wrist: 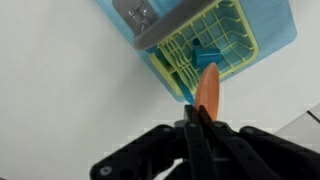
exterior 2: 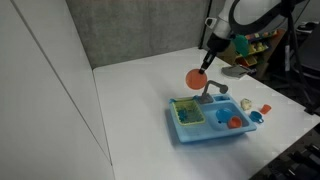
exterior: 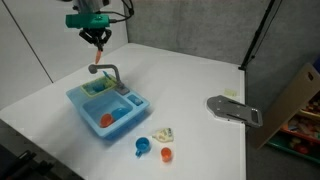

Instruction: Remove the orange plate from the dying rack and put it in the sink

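**Exterior view.** The gripper sits high above the faucet, jaws closed on the orange plate. Only a small orange patch shows beneath the jaws. The plate is clear of the drying rack and held in the air. The sink basin lies on the camera side of the faucet. It already holds an orange item, too small to identify.

**Exterior view, other angle.** The orange plate shows as a near-full disc hanging below the gripper. It is above the faucet and on its rack side, so it hangs over the drying rack, not the sink basin. Judgement: the basin lies across the faucet from the plate, so the coming move is a sideways carry past the faucet, then a descent. The faucet arch is the thing to clear. Height above the rack cannot be read from here.

**Wrist view.** The gripper is clamped on the near rim of the orange plate. The plate is seen edge-on, its long axis running straight away from the jaws toward the drying rack. A blue piece sits in the rack just beyond the plate's far edge. The grey faucet is cut off by the top of the frame. The basin is out of frame, so the target is hidden in this view.
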Robot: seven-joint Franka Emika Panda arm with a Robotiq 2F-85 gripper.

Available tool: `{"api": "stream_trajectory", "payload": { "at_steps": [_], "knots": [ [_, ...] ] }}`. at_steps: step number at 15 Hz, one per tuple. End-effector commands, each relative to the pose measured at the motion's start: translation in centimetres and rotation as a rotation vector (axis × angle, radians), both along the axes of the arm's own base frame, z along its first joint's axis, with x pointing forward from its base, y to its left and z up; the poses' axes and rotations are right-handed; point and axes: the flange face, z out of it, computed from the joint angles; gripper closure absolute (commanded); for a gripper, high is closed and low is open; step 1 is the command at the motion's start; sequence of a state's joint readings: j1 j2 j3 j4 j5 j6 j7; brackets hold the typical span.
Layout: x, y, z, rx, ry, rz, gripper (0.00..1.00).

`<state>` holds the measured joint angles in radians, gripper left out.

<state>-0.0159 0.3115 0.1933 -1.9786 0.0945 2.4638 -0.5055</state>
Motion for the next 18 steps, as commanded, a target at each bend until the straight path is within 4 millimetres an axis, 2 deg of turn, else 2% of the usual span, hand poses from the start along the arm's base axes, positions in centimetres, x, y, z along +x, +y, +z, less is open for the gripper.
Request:
{"api": "stream_trajectory", "payload": {
  "at_steps": [1,3,4,11,18],
  "knots": [
    [-1.2,-1.5,1.6,0.018,-0.014,-0.033,0.97],
    [-1.3,-2.0,1.8,0.024,-0.011,-0.052,0.99],
    [-0.5,-1.3,1.1,0.015,-0.007,-0.039,0.96],
    [-0.7,-1.6,1.1,0.014,-0.004,-0.046,0.98],
    [-1.7,-2.4,5.5,0.014,-0.074,-0.051,0.98]
  ]
}}
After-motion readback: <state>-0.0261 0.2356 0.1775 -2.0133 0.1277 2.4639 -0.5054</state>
